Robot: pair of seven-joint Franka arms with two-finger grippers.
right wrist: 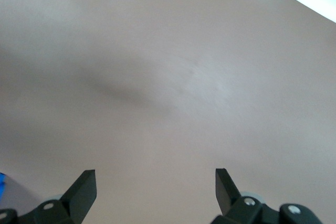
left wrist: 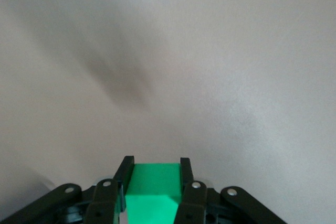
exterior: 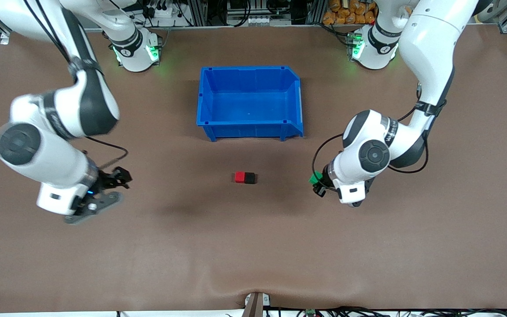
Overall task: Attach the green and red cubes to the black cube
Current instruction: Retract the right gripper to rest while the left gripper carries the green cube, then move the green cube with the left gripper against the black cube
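Red cube touches black cube; left hand pinches green cube; right hand spread.

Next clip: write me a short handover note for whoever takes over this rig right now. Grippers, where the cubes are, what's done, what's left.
Left gripper: shut on the green cube, up over the table toward the left arm's end, beside the joined pair.
Right gripper: open and empty, on the move over bare table toward the right arm's end.
Red cube and black cube: touching side by side on the table, nearer to the front camera than the blue bin; red is on the right arm's side.
Done: red looks attached to black; green is picked up.
Left: bring green to the black cube's free side and attach it.
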